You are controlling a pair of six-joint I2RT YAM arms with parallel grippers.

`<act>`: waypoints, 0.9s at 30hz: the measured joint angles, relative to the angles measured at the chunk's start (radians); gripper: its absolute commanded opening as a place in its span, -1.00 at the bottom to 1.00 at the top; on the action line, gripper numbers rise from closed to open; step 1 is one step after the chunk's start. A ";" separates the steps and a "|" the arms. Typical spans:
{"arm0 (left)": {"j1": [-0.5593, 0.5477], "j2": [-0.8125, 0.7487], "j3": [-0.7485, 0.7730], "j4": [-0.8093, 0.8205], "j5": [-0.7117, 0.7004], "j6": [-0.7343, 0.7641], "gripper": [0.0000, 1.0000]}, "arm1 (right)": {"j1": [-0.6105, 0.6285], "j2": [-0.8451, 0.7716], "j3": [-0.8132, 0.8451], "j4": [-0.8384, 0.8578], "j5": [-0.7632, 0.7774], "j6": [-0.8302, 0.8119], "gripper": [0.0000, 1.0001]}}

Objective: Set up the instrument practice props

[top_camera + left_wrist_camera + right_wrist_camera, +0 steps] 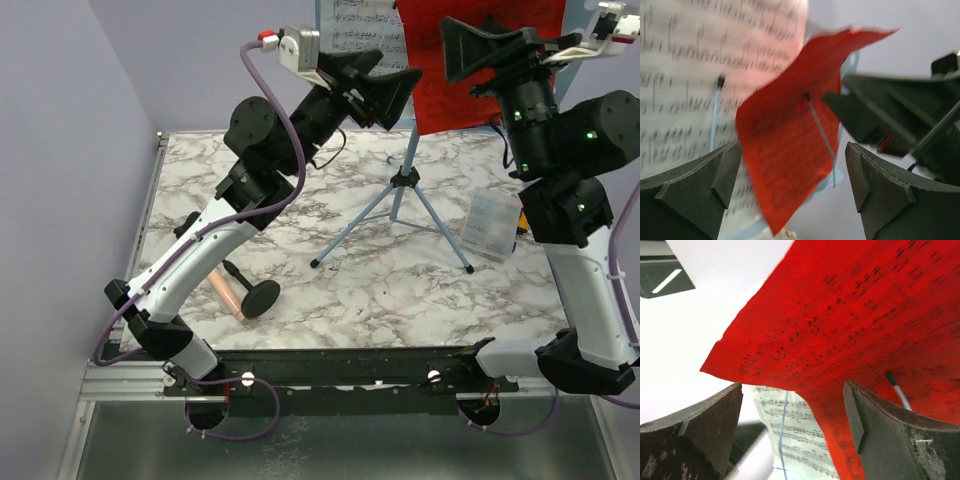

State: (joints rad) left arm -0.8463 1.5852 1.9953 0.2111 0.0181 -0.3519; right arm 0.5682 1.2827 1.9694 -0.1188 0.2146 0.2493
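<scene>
Nearest me, the microphone (232,293) lies on its side on the bench (380,290) beside my left arm, not yet stood up. Further in, the stand (402,195) has its tripod legs spread mid-bench, with a clear box (492,225) just to its right. At the far end, up at the top of the stand, the white sheet (362,25) and the red sheet (480,85) show side by side, red on the right. My left tool (378,85) and right tool (497,48) hang before them, fingers apart, holding nothing. I judge the sheet step is closing. Next I should close my right tool at the red sheet, back off without brushing the paper, then go down and upright the microphone.
</scene>
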 measured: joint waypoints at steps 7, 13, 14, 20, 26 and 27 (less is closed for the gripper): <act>0.001 -0.139 -0.274 -0.053 -0.058 -0.014 0.84 | 0.000 0.114 0.082 0.080 -0.025 0.111 0.65; 0.002 -0.245 -0.389 -0.082 -0.072 -0.034 0.85 | 0.000 0.206 0.219 0.166 -0.012 0.071 0.54; 0.002 -0.267 -0.406 -0.087 -0.073 -0.036 0.85 | 0.000 0.214 0.230 0.187 -0.004 0.055 0.53; 0.002 -0.346 -0.446 -0.096 -0.087 -0.029 0.85 | 0.000 0.233 0.233 0.312 0.061 -0.079 0.52; 0.002 -0.364 -0.446 -0.096 -0.090 -0.029 0.86 | 0.000 0.255 0.250 0.379 0.116 -0.256 0.53; 0.002 -0.364 -0.446 -0.100 -0.090 -0.030 0.85 | 0.000 0.256 0.250 0.386 0.123 -0.284 0.53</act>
State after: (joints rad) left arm -0.8444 1.2217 1.5490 0.1116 -0.0715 -0.3820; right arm 0.5686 1.5383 2.2192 0.2672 0.3378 -0.0349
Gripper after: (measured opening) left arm 0.926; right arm 0.762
